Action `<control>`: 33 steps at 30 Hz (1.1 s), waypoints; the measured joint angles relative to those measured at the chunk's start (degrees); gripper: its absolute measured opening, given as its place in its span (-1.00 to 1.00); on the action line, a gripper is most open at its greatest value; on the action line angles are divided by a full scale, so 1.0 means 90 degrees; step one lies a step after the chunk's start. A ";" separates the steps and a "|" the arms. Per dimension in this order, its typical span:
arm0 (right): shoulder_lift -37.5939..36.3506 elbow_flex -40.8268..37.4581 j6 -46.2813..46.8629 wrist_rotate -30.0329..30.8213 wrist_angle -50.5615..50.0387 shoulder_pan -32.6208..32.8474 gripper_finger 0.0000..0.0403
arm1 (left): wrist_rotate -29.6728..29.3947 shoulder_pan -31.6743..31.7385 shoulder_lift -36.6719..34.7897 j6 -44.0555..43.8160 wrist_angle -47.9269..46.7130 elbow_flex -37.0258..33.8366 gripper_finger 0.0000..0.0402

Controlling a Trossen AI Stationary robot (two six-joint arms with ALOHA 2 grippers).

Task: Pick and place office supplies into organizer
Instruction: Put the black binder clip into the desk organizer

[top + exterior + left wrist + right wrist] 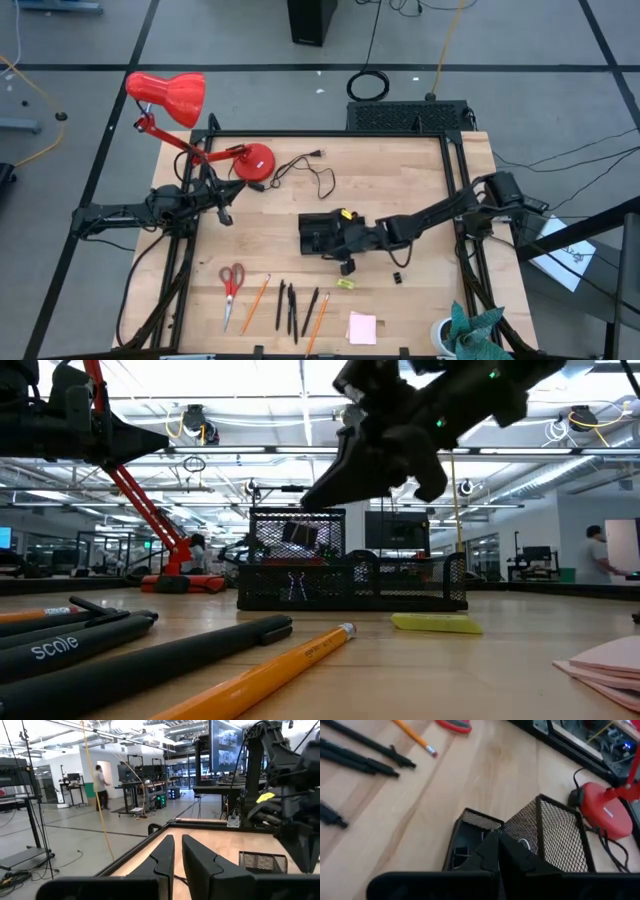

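The right gripper [345, 243], fingers closed and empty, hovers just above the organizer [318, 234], while the left gripper [226, 214], fingers nearly closed on nothing, waits well apart from the organizer.

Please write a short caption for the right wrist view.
Shut right gripper above the black mesh organizer on the wooden table.

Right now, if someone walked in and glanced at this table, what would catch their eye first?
Probably the red desk lamp at the far left corner, its base on the wood. Next, the right gripper, shut, hanging over the black mesh organizer at the table's middle. Then the row along the near edge: red-handled scissors, pencils and pens, and a pink sticky-note pad.
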 joint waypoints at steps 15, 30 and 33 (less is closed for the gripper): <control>0.0404 -0.0002 0.0371 -0.0360 -0.0199 -0.0270 -1.00 | -0.0001 0.0001 -0.0002 0.0002 0.0008 0.0000 -0.80; 0.0404 -0.0002 0.0370 -0.1026 -0.0305 -0.0268 -0.82 | -0.0001 0.0001 -0.0001 0.0005 0.0005 0.0000 -0.80; 0.0404 -0.0002 0.0364 -0.1014 -0.0339 -0.0268 -0.70 | 0.0001 0.0001 0.0000 0.0005 0.0005 0.0000 -0.80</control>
